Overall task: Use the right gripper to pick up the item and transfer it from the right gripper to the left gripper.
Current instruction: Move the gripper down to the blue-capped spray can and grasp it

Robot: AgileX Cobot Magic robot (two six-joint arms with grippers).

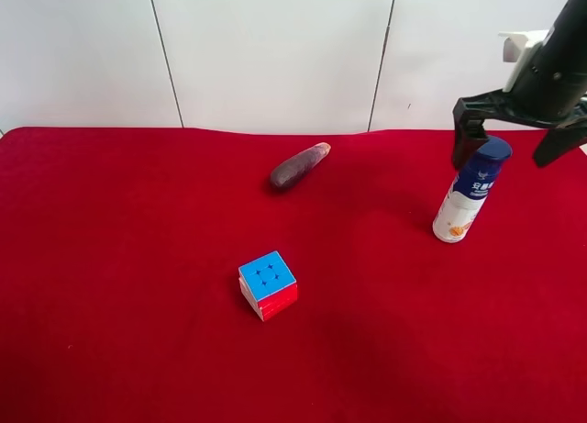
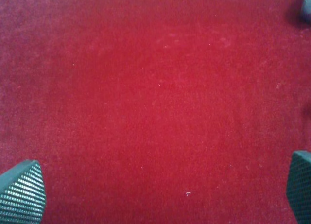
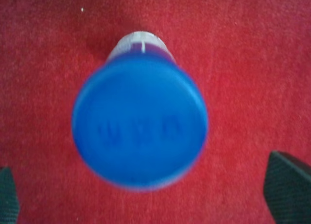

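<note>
Bottle [image 1: 470, 192], white with a blue cap, stands on its base on the red cloth [image 1: 138, 258] toward 3 o'clock in the exterior high view, well apart from the colour cube [image 1: 268, 285] near the centre. The right gripper [image 1: 509, 148] hangs directly over the cap, jaws spread wide, apparently to straddle it for a top-down grasp. The left gripper [image 2: 160, 190], jaws also wide, hovers over bare cloth, likely placed to receive.

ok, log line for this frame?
phase: pre-grasp | bottle: standing on cloth, ungrasped | right gripper: open, above bottle | left gripper: open, empty, over cloth
</note>
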